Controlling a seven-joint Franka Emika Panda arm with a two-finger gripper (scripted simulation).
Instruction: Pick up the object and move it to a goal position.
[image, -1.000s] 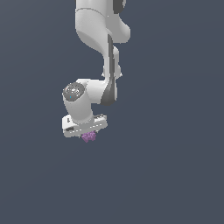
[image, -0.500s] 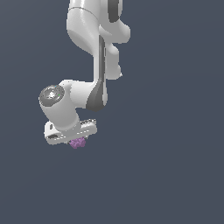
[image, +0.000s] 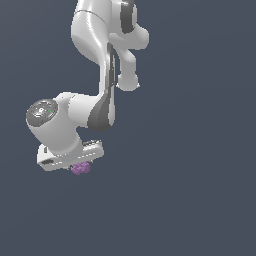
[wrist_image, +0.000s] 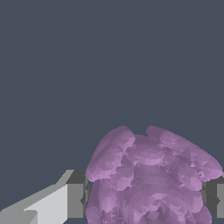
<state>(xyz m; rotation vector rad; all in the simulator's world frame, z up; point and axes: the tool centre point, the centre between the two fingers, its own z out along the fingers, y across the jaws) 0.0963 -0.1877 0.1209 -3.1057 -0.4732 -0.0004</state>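
The object (image: 80, 169) (a bumpy purple cluster) sits directly beneath the white end effector (image: 79, 167), gripped between both fingers (wrist_image: 75, 200).

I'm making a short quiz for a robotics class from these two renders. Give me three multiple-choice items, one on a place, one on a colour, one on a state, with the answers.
1. Where is the cluster in the exterior view?
A. Just under the hand
B. Far off at the exterior view's right
C. On top of the arm

2. What colour is the cluster?
A. Green
B. Light purple
C. Orange

3. How does the hand stand?
A. Wide open, holding nothing
B. Out of sight in both views
C. Shut on the cluster

Answers:
1 A: the cluster pokes out right below the white hand.
2 B: both views show it light purple.
3 C: in the wrist view the fingers sit against both of its sides.
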